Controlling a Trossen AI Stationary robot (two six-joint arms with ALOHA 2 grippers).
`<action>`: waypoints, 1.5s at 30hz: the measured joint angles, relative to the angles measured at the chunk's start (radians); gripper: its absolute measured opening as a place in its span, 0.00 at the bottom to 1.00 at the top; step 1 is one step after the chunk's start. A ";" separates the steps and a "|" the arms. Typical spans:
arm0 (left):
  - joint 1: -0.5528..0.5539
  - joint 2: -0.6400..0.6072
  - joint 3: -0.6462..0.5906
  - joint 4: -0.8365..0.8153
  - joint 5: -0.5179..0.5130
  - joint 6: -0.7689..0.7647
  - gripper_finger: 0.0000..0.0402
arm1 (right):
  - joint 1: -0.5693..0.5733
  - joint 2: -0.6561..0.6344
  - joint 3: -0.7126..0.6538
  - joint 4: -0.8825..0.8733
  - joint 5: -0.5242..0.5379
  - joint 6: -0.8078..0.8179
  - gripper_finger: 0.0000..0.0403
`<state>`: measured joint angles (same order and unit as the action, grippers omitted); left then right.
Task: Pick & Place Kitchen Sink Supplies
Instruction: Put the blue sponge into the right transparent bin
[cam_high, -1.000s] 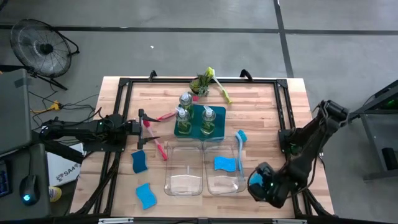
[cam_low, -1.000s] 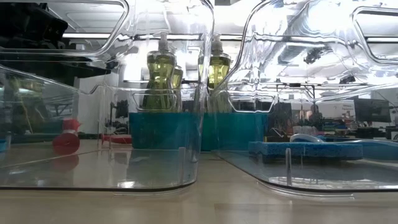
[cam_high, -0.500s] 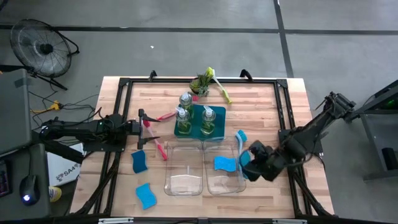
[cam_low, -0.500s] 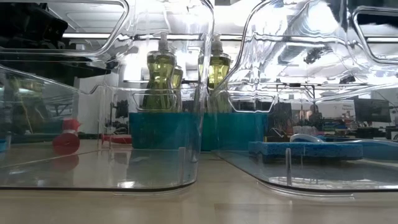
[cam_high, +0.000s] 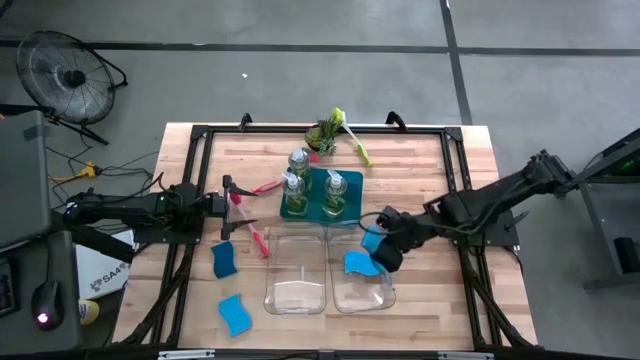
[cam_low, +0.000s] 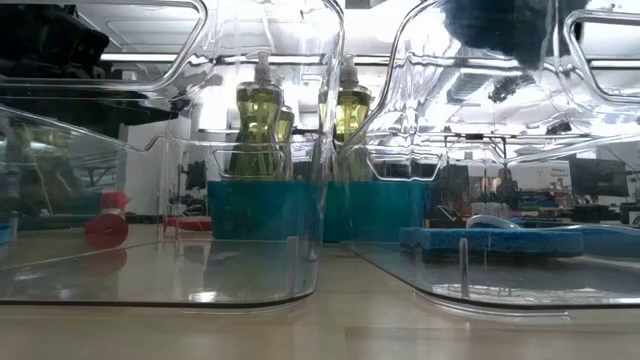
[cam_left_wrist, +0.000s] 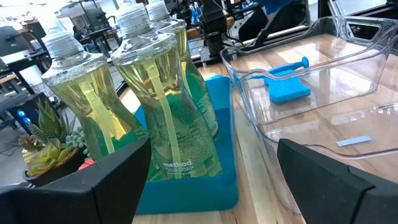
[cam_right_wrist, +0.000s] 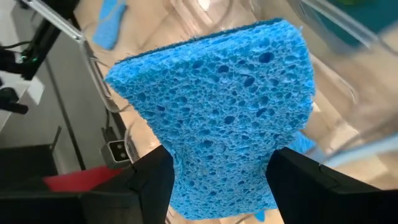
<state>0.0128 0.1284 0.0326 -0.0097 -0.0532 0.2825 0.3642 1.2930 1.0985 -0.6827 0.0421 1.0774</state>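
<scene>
Right pincer (cam_right_wrist: 214, 180): pinched on a blue sponge (cam_right_wrist: 217, 106), held over the right clear bin (cam_high: 362, 296).
Held sponge: judged light, soft and porous; squeezed inward where the fingers press, so a mid-body hold across the narrow sides is suited.
Bin contents: another sponge (cam_high: 360, 264) lies inside.
Left pincer (cam_high: 240, 207): spread, empty, at the tabletop (cam_high: 420, 170) left side near the soap bottles (cam_left_wrist: 168, 106).

In the right wrist view the blue sponge (cam_right_wrist: 217, 118) hides most of the table, and its lower end shows just above the picture's bottom edge. In the low view the clear bins (cam_low: 250, 150) warp the soap bottles (cam_low: 262, 125) behind them; the right arm shows only as a dark blur
</scene>
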 joint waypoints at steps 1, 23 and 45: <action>0.000 0.000 0.000 0.000 0.000 0.000 0.86 | -0.013 0.000 0.000 0.012 -0.012 -0.021 0.56; 0.000 0.000 0.000 0.000 0.000 0.000 0.86 | -0.161 0.199 0.001 0.119 -0.295 -0.351 0.56; 0.000 0.000 0.000 0.000 0.000 0.000 0.86 | -0.146 0.424 0.094 0.000 -0.177 -0.632 0.56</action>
<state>0.0128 0.1285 0.0326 -0.0093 -0.0532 0.2826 0.2180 1.7174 1.1923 -0.6825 -0.1349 0.4458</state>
